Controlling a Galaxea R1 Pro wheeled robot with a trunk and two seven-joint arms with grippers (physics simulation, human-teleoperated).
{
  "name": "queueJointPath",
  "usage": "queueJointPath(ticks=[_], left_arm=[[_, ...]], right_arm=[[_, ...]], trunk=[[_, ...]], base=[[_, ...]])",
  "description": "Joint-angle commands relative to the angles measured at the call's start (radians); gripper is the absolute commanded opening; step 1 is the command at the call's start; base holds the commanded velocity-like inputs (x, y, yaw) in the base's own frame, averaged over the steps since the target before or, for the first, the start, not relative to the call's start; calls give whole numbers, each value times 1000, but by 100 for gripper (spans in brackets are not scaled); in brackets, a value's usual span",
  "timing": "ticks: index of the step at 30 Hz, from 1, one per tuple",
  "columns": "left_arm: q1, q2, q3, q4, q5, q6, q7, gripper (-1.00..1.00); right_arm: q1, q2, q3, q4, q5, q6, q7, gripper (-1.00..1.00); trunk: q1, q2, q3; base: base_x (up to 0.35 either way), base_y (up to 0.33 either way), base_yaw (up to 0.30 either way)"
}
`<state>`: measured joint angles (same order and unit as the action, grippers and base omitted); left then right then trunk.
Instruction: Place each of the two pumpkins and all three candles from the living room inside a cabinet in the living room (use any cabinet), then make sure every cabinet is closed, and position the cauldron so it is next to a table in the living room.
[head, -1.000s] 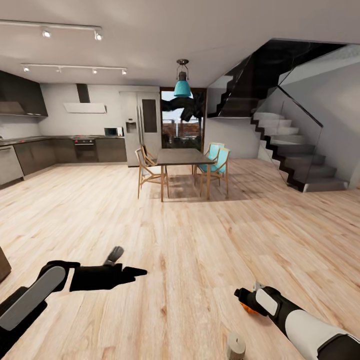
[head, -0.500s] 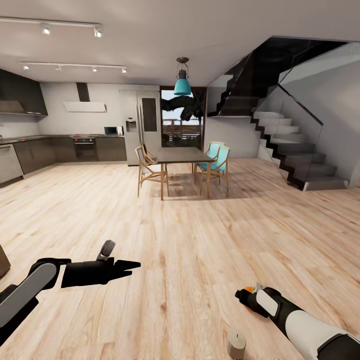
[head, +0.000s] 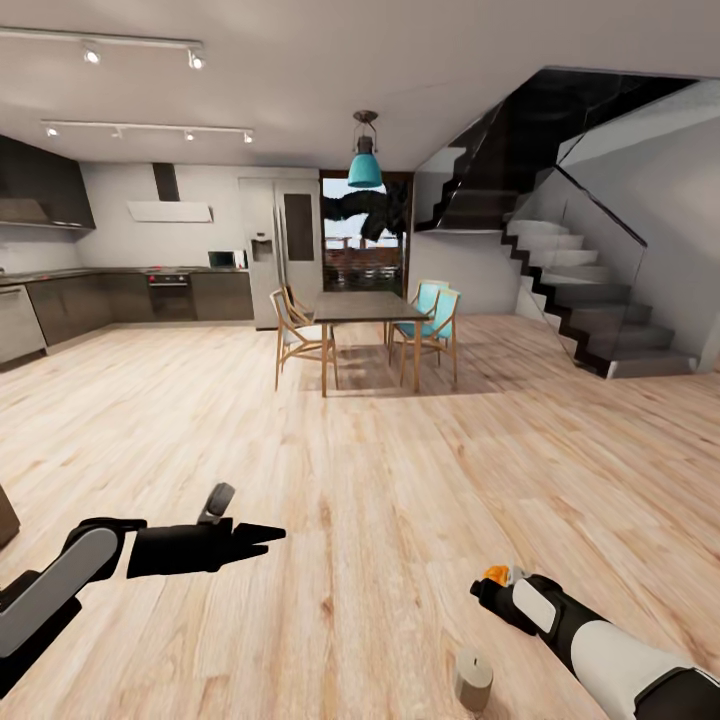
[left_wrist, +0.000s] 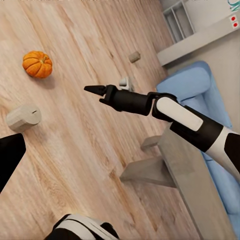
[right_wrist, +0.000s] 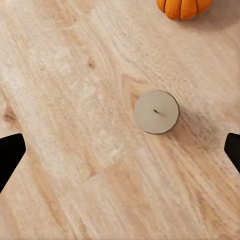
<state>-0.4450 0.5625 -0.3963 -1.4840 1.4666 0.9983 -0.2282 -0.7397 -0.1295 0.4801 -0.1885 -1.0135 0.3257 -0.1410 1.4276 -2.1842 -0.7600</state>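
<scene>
Right gripper (head: 490, 590) hangs low over the wooden floor (head: 400, 480) at the lower right of the head view, its fingers spread wide: the wrist camera catches one black fingertip (right_wrist: 10, 155) at each side edge of its frame, with planks between them. Centered between those tips stands a squat grey candle (right_wrist: 156, 111), wick up, resting on the floor and touching neither finger. One pumpkin (right_wrist: 183, 7) sits on the planks at the top edge of that frame, near the candle but apart from it. In the head view an orange sliver of the pumpkin peeks from behind the gripper, and the candle stands at the bottom edge just beside the forearm.

Left gripper (head: 270, 533) points toward the frame's center from the lower left, fingers spread open, holding nothing. Its wrist camera looks across at the right arm, the pumpkin at upper left, the same candle and one more standing on the floor, a blue sofa (left_wrist: 200, 90) and a grey coffee table (left_wrist: 170, 165).

Across the room stand a dining table (head: 365, 308) with chairs, the kitchen and a staircase.
</scene>
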Motion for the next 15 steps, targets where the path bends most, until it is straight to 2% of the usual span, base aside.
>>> queueJointPath(ticks=[1, 6, 10, 15], left_arm=[[-1, 1, 0, 0, -7, 0, -10, 100], [-1, 5, 13, 0, -5, 0, -11, 100], [-1, 6, 12, -1, 15, 0, -11, 100], [-1, 7, 11, -1, 19, 0, -11, 100]], right_arm=[[0, -1, 8, -3, -10, 4, -8, 100], [0, -1, 9, -3, -10, 3, -9, 100], [-1, -1, 9, -3, -10, 3, -8, 100], [-1, -1, 9, -3, -10, 3, -9, 100]], trunk=[[4, -8, -4], [23, -43, -20], [38, -71, -32], [57, -106, -48]], base=[[0, 0, 0], [0, 0, 0], [0, 0, 0], [0, 0, 0]])
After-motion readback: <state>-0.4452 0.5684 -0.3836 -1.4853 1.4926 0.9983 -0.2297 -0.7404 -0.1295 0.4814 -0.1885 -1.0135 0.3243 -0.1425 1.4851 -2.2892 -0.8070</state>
